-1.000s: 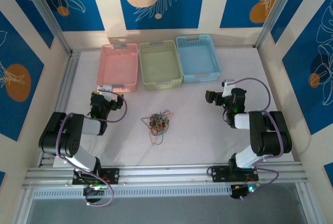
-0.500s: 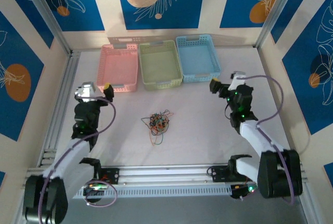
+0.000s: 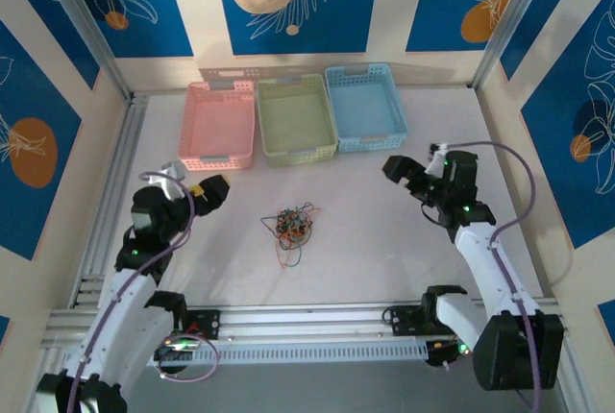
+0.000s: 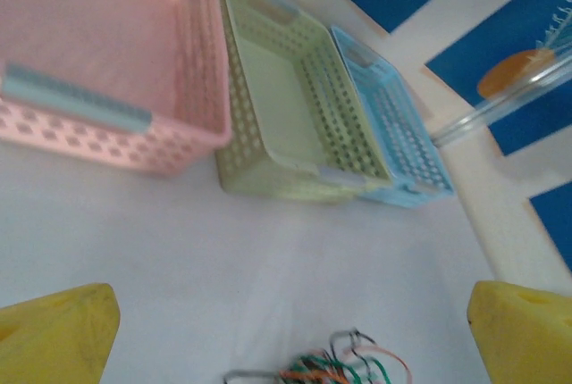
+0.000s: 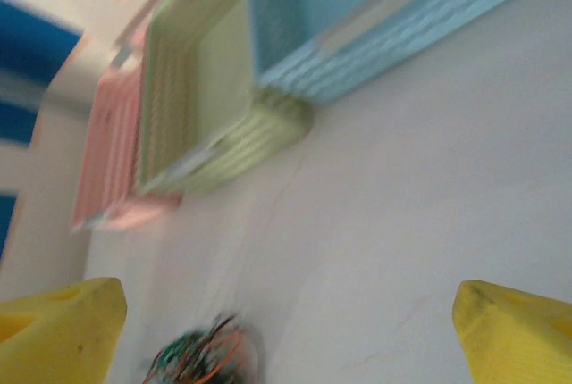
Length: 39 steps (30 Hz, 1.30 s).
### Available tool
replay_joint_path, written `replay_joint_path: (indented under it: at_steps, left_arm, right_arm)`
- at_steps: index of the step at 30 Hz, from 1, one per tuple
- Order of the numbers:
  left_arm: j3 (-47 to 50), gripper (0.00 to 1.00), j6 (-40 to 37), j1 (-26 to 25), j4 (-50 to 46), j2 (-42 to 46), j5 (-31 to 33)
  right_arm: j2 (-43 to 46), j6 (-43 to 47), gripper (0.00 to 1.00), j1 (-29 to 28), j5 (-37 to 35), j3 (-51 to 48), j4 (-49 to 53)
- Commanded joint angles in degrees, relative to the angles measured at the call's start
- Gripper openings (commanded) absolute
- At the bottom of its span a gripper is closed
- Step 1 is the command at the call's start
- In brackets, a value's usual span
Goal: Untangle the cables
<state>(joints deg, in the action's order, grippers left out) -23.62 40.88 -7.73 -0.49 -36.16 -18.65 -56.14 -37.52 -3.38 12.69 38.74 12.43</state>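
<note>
Cables (image 3: 291, 226): small knotted clump of red, green and black strands, lying mid-table (image 3: 375, 240), well apart from pink basket (image 3: 219, 125), green basket (image 3: 296, 120) and blue basket (image 3: 365, 108) at far edge.

Clump is being touched by neither claw.

Left gripper (image 3: 192, 184): being held left of clump, spread wide, nothing between pads.

Right gripper (image 3: 408, 171): being held right of clump, likewise spread, empty.

Step judged: reach-in, no strand yet being gripped.

Next: clump being pinned by one claw, loose outer loop being pinched by other, then drawn apart gently.
</note>
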Motion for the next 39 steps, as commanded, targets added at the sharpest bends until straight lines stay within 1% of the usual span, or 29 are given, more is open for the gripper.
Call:
replay_joint_path:
  at_steps: [1, 3, 5, 8, 11, 13, 15, 18, 23, 27, 30, 31, 33, 34, 35, 37, 39]
  left_arm:
    - [2.09, 1.00, 5.32, -0.12, -7.79, 2.41, -6.34]
    - [2.30, 1.00, 4.68, -0.14, -10.64, 2.07, -8.01]
    - [2.38, 1.00, 3.70, -0.26, -12.79, 2.18, -10.54]
    - [2.48, 1.00, 2.17, -0.32, -16.94, 3.89, -11.03]
    - [3.34, 1.00, 2.94, -0.30, -18.04, 5.91, -11.92]
    - [3.58, 0.99, 3.51, -0.41, -18.13, 6.68, -12.58]
    - [3.58, 0.99, 3.54, -0.43, -18.27, 7.05, -12.49]
    - [3.58, 0.98, 3.48, -0.44, -18.31, 6.94, -12.16]
    - [3.50, 0.98, 3.68, -0.38, -17.91, 6.37, -12.36]
    - [3.10, 0.97, 3.92, -0.42, -17.90, 5.77, -12.45]
    - [2.62, 0.97, 4.36, -0.44, -17.22, 5.25, -12.57]
    - [2.37, 0.97, 4.38, -0.45, -16.76, 4.78, -12.71]
    - [2.02, 0.96, 4.55, -0.49, -15.81, 3.65, -13.14]
    - [1.92, 0.96, 4.64, -0.66, -15.19, 2.89, -13.41]
    - [1.80, 0.96, 4.64, -0.83, -14.54, 2.19, -13.62]
    - [1.77, 0.88, 4.64, -1.42, -12.59, 0.33, -14.34]
    - [1.86, 0.86, 4.97, -2.56, -10.46, -1.60, -14.86]
  right_arm:
    - [-4.09, 0.73, 0.92, -9.55, 4.17, 5.16, 9.80]
    - [-8.63, 1.12, 0.90, -16.88, 2.04, 7.75, 12.18]
    - [-13.74, 1.00, 0.88, -23.93, -1.70, 10.76, 13.64]
    - [-20.61, 0.43, 0.86, -31.39, -5.76, 14.67, 13.84]
    - [-27.68, -0.36, 0.84, -36.50, -10.23, 19.19, 15.29]
    - [-31.36, -1.17, 0.82, -38.49, -13.22, 21.47, 16.56]
    - [-33.66, -1.92, 0.80, -39.39, -15.25, 22.55, 16.80]
    - [-36.00, -2.63, 0.78, -39.31, -15.06, 22.62, 14.80]
    - [-40.71, -3.09, 0.63, -39.22, -13.77, 24.96, 13.99]
    - [-41.17, -3.62, 0.46, -39.25, -13.21, 24.70, 12.42]
    - [-40.85, -3.39, 0.29, -39.32, -12.84, 24.47, 11.88]
    - [-40.55, -3.19, 0.22, -39.33, -12.49, 24.30, 11.53]
    - [-39.83, -2.87, 0.11, -39.34, -11.23, 23.73, 10.61]
    - [-39.35, -2.69, 0.08, -39.29, -10.23, 23.24, 9.75]
    - [-38.78, -2.58, 0.08, -39.38, -9.38, 22.69, 8.98]
    - [-38.09, -1.85, 0.09, -39.43, -5.84, 21.93, 7.28]
    - [-37.69, -1.36, 0.10, -39.59, -2.89, 21.61, 6.34]
